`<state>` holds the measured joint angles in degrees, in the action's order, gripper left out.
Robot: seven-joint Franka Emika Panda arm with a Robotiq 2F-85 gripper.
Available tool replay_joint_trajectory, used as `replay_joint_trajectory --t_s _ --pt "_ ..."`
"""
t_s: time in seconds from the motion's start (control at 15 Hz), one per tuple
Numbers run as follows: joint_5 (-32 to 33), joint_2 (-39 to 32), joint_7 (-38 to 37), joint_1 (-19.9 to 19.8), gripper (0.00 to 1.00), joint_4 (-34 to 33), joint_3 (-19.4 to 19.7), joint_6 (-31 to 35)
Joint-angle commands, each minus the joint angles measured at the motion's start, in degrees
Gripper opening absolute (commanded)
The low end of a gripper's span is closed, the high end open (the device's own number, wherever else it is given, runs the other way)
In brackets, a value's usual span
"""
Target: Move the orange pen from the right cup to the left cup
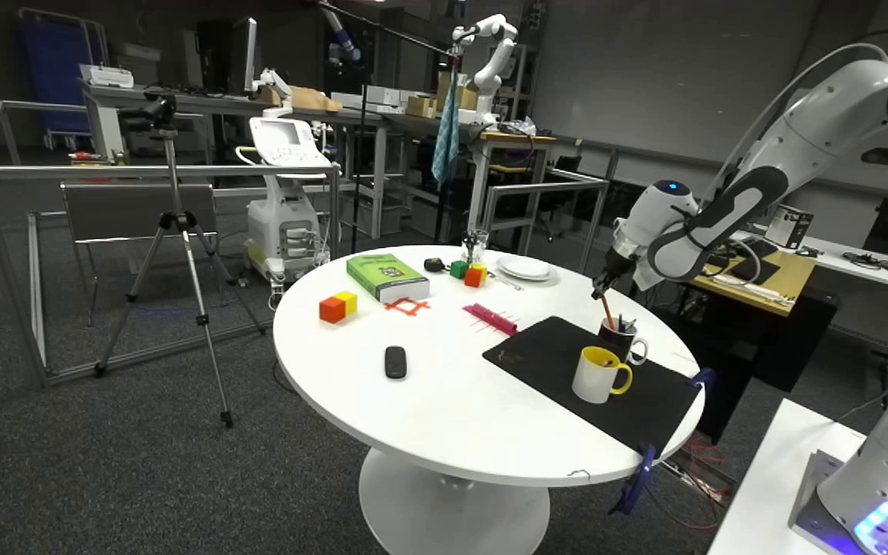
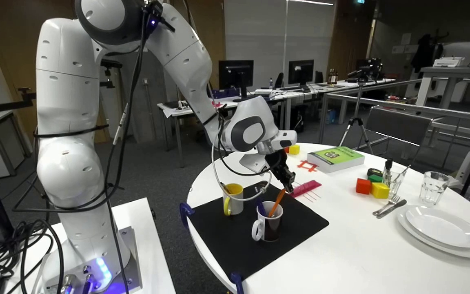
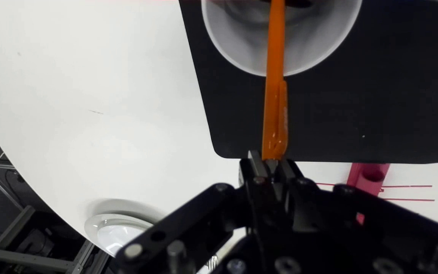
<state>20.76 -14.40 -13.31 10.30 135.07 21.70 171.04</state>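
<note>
Thin straight pen (image 3: pixel 274 95), orange all along its visible length, clip down one side with a faint pale marking. Bottom end is in the dark cup (image 2: pixel 271 228), leaning, top well above the rim. Tool (image 3: pixel 273 161) is nearly fully closed, tips pinching the pen's top end. Arm (image 2: pixel 186 61) arches up high, then slopes down over the white counter (image 2: pixel 341 265); tool slants down above the cup. Cup and mug (image 2: pixel 235 206) (white outside, yellow inside and handle) stand on the black mat (image 2: pixel 227 237). Wrist view gives the clip and the cup's pale inside; mug shows in both exterior views, out of the wrist frame. Purple stick (image 2: pixel 261 208) in the dark cup is plain in an exterior view. Black oblong (image 1: pixel 395 362) on the counter shows in an exterior view alone.
</note>
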Motion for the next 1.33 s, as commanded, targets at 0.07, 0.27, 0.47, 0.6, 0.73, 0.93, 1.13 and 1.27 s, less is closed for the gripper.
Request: replay_joint_trajectory --t_s 0.07,0.27,0.47,0.6,0.73,0.93,1.13,1.27 --pt "3.92 6.17 -1.14 2.64 0.02 3.71 2.50 -0.84" --pt "6.54 8.85 -1.38 3.30 0.02 5.10 3.26 -1.06" --pt "12.78 12.02 -2.81 4.01 0.02 6.18 5.03 -0.67" --pt "17.12 14.47 -3.83 3.67 0.02 7.05 5.25 -0.73" --pt "21.46 16.90 -5.64 3.14 0.02 7.82 5.06 -0.73" --pt "25.97 20.18 -8.03 2.45 0.02 9.01 4.20 -0.32" --pt "29.84 22.96 -11.24 1.97 0.02 10.03 3.43 0.84" --pt "32.19 24.16 -14.25 1.82 0.02 10.44 2.71 1.66"
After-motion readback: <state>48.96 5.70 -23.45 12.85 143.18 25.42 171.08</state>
